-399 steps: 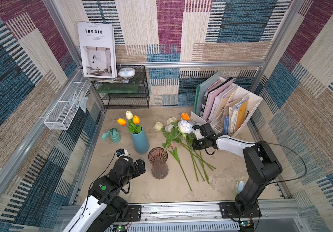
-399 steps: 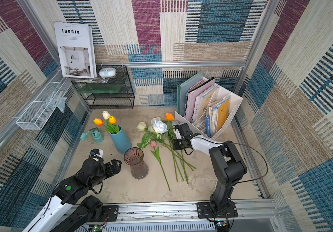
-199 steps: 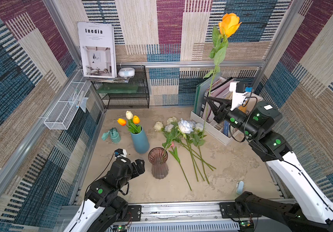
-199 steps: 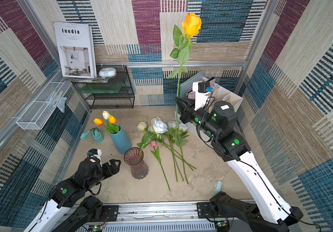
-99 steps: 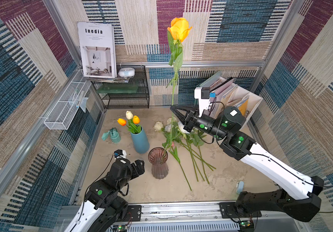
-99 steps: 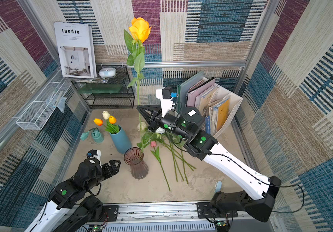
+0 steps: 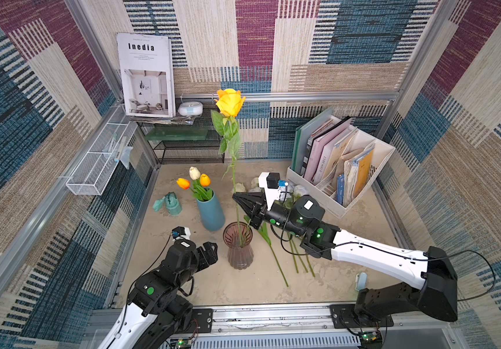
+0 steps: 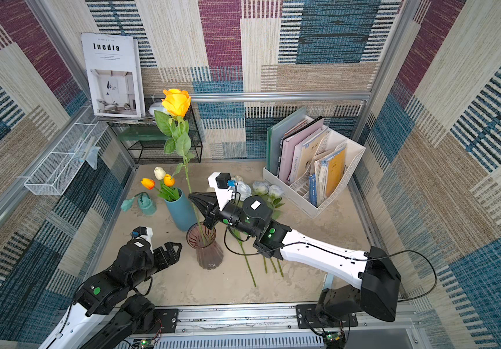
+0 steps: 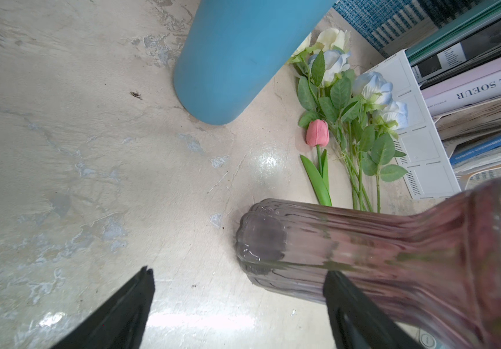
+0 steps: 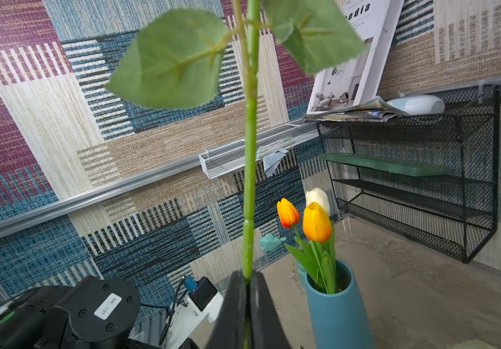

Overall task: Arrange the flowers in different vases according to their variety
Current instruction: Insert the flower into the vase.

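One orange rose [image 7: 230, 102], pinched by right gripper [image 7: 235, 197], stands in the purple vase [image 7: 240, 256].

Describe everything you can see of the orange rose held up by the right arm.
The orange rose has a ruffled yellow-orange bloom, a long thin green stem and several serrated green leaves below the bloom; it looks artificial. It stands nearly upright, bloom on top. The right gripper is shut on the stem's lower part. Below the grip, the stem's end reaches through the mouth of the purple glass vase and shows green through the glass. Whether it touches the vase's bottom cannot be told.
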Action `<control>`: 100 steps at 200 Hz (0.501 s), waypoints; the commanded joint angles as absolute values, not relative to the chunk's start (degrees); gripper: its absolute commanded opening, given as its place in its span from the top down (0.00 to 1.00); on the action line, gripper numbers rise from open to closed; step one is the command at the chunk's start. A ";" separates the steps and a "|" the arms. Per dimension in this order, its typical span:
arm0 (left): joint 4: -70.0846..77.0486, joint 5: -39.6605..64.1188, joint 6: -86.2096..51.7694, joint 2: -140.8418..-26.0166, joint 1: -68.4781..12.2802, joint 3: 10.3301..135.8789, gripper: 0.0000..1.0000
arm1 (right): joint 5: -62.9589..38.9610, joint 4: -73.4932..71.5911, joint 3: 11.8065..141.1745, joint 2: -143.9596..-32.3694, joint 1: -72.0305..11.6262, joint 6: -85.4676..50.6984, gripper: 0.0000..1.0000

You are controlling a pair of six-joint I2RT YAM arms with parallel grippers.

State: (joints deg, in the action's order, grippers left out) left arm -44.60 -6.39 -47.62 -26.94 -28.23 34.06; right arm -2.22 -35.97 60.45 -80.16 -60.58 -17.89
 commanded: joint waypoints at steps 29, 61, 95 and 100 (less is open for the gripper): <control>-44.24 -6.14 -47.90 -26.74 -28.12 33.58 0.07 | 2.63 -43.33 54.87 -80.16 -62.79 -16.57 1.00; -44.36 -5.89 -47.90 -26.64 -28.17 33.75 0.07 | 3.71 -42.13 52.47 -79.55 -64.32 -17.19 0.81; -44.55 -6.00 -46.56 -27.54 -28.12 35.29 0.07 | 4.92 -38.76 50.97 -76.78 -65.30 -18.24 0.59; -44.71 -6.13 -46.19 -28.03 -28.08 36.04 0.07 | 5.07 -37.80 51.04 -76.33 -65.29 -18.33 0.57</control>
State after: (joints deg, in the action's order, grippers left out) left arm -44.64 -6.04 -47.81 -26.89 -28.23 34.09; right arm 3.27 -39.16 51.18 -78.24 -65.04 -17.37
